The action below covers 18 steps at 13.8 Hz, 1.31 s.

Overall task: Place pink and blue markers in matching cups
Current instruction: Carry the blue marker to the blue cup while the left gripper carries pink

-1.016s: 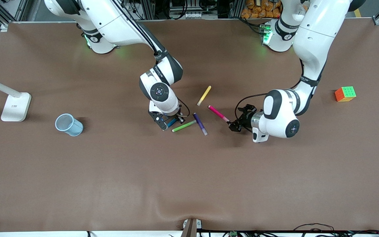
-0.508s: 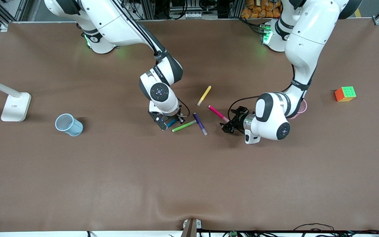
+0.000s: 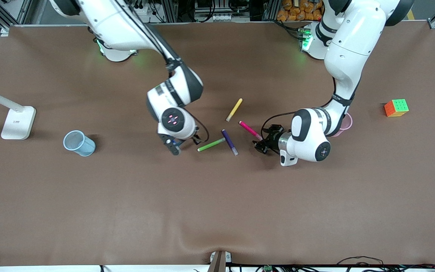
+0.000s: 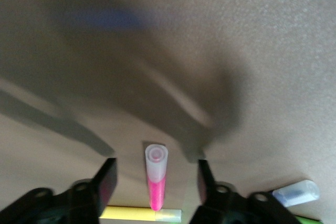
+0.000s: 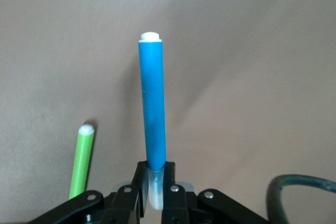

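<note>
Pickup stage: right claw (image 5: 152, 199) clamped on blue marker (image 5: 153, 108) over bench nr green pen (image 3: 211, 144); left claw (image 4: 155, 184) part-open astride pink marker (image 4: 156, 176) on bench; next: grip pink, carry blue to blue cup (image 3: 79, 143)

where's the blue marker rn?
The blue marker is clamped by its cap end in the right tool, well above the table beside the green marker, toward the blue mesh cup.

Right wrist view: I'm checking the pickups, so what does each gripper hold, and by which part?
The right gripper pinches the bright blue felt-tip marker by its pale cap end. The left gripper straddles the magenta-pink marker, not yet gripping.
</note>
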### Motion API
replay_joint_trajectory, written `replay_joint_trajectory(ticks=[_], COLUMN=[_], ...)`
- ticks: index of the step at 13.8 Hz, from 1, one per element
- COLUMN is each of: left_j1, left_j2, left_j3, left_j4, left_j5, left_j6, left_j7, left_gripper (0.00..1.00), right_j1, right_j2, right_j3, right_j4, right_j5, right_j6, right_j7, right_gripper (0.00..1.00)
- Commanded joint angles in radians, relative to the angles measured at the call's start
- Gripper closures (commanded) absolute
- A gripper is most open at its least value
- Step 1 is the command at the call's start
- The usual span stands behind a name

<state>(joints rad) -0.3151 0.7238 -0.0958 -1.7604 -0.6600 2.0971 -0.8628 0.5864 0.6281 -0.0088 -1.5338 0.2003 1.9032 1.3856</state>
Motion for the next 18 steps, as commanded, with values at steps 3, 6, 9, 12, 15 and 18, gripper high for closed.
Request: replay_joint_trajectory(ticks=[3, 6, 9, 12, 15, 18], left_j1=[-0.006, 0.008, 0.028, 0.048, 0.085, 0.12], left_j2=[0.009, -0.009, -0.067, -0.165, -0.263, -0.342], left_j3=[0.005, 0.011, 0.027, 0.06, 0.068, 0.067], left_j4=[0.016, 0.015, 0.009, 0.015, 0.016, 0.015], left_j5=[-0.017, -0.01, -0.007, 0.151, 0.238, 0.36], left_j6=[0.006, 0.003, -0.029, -0.094, -0.178, -0.247], left_j7=[-0.01, -0.012, -0.01, -0.008, -0.007, -0.001], left_gripper=[0.92, 1.0, 1.0, 1.0, 1.0, 1.0], right_j1=[-0.236, -0.428, -0.563, -0.667, -0.738, -0.779], right_j2=[-0.083, -0.122, -0.122, -0.113, -0.091, -0.065], right_j3=[0.013, 0.01, 0.007, 0.007, 0.007, 0.007], right_j4=[0.092, 0.092, 0.09, 0.08, 0.055, 0.024], right_j5=[0.086, 0.093, 0.087, 0.082, 0.082, 0.08], right_j6=[-0.384, -0.522, -0.569, -0.575, -0.575, -0.564], right_j7=[-0.288, -0.526, -0.666, -0.802, -0.904, -0.954], right_gripper=[1.0, 1.0, 1.0, 1.0, 1.0, 1.0])
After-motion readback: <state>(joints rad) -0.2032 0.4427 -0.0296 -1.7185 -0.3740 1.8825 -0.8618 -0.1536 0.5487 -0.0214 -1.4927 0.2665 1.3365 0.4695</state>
